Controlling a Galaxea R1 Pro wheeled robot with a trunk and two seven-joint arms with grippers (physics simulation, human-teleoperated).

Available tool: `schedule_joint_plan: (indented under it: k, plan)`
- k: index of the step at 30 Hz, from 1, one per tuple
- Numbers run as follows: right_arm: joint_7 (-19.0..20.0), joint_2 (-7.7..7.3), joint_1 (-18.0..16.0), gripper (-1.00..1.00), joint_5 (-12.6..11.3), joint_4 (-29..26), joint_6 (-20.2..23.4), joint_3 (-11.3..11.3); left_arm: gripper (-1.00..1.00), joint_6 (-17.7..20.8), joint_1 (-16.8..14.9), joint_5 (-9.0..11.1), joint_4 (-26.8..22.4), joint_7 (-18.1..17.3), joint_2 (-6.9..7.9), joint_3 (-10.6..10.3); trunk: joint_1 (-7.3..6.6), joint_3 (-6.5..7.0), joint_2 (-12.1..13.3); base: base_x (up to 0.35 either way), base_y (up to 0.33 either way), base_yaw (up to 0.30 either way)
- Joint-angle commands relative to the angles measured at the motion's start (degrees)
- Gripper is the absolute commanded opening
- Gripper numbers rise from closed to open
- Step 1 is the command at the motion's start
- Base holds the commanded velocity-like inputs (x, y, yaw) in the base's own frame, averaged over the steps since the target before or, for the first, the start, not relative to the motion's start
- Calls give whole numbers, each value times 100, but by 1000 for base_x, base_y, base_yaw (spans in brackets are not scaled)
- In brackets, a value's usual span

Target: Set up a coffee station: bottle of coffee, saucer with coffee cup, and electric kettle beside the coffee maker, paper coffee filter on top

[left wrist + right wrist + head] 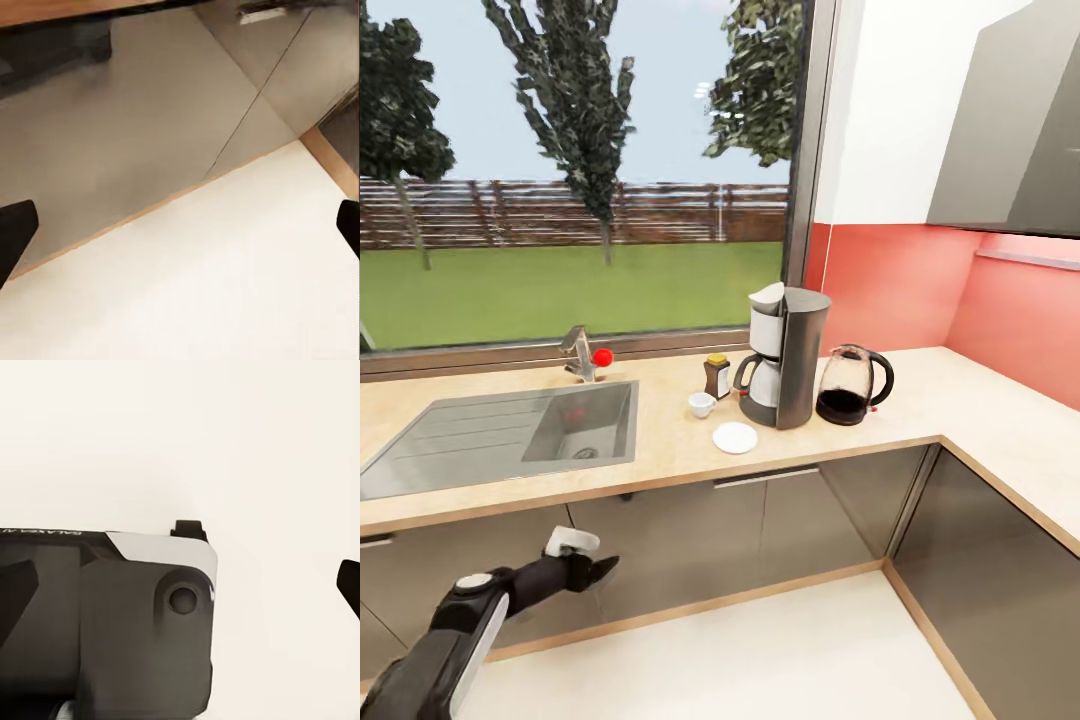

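Only one bit of lettering: in the right wrist view, small pale text on the top edge of the dark robot body point(105, 622), at about 9 o'clock, upside down and cut off by the frame; looks like "GALAXEA A", rest unreadable. The coffee jar point(717, 376) has a white label, too small to read.

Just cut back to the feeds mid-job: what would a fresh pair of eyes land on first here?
Probably the coffee maker standing tall on the kitchen countertop, with the electric kettle at its right and the bottle of coffee, coffee cup and saucer at its left, the cup off the saucer. Next, the big window's green lawn behind the sink.
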Motion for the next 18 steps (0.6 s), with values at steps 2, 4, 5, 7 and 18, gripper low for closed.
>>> schedule_joint_plan:
  k: [2,4,5,7,18]
  plan:
    - [-20,5,13,100,-16,-12,38,43,100,436,-389,7,-40,-252,7,8,3,-14,-13,0,0,0]
    - [-19,2,21,100,-16,-12,38,41,100,827,-747,23,-57,-381,9,4,3,-14,-13,0,0,0]
    - [-19,1,24,100,-19,-13,38,40,100,1075,-975,35,-61,-438,6,-1,3,-14,-13,0,0,0]
    - [-19,4,27,100,-22,-13,38,39,100,1403,-1292,45,-64,-510,-8,-6,3,-14,-13,0,0,0]
    - [-2,25,29,100,-41,-21,38,35,100,2650,-2929,47,126,-871,-83,-9,3,-14,-13,0,0,0]
